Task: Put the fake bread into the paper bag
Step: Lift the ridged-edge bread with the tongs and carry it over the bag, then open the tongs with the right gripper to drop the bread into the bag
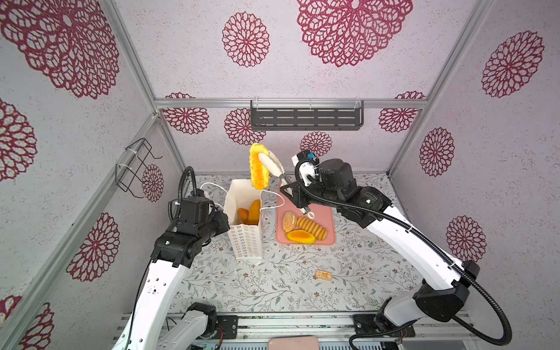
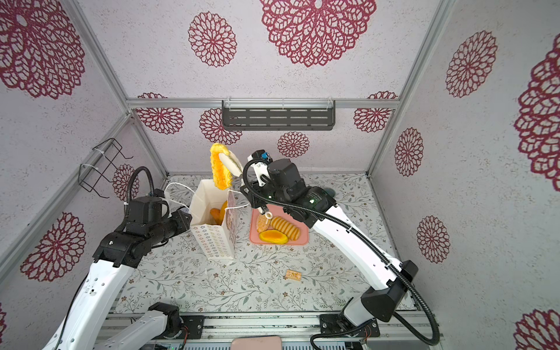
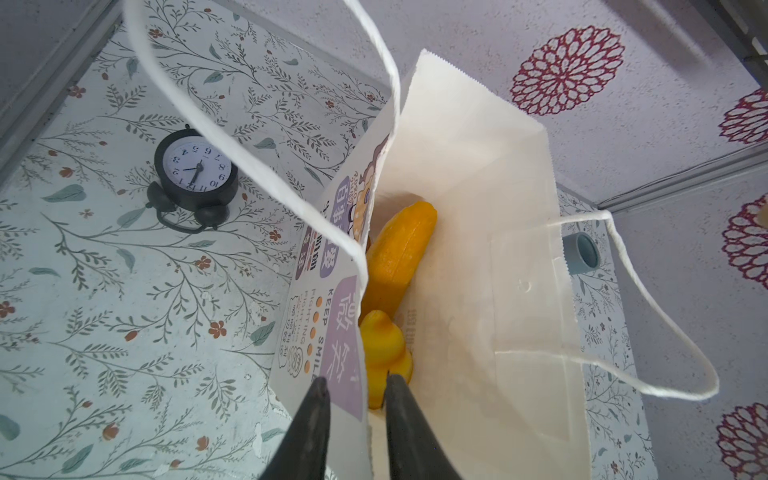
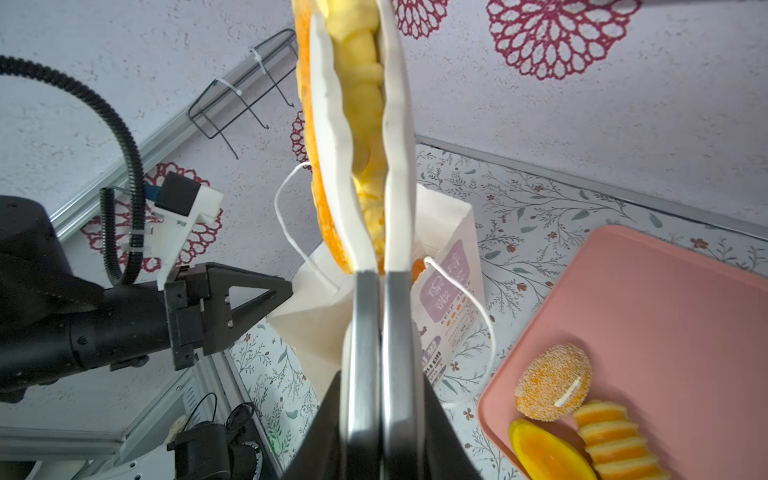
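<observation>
The paper bag stands upright and open on the table, left of a pink tray. Two orange pieces of fake bread lie inside it. My left gripper is open and straddles the bag's printed wall, one finger outside and one inside. My right gripper is shut on metal tongs. Their white tips clamp a yellow braided bread that hangs above the bag's mouth. A sesame bun, a ridged loaf and an oval bun lie on the tray.
A small tan block lies on the floral table nearer the front. A black alarm clock stands left of the bag, and a grey cylinder far to the right. A dark shelf hangs on the back wall, a wire rack on the left wall.
</observation>
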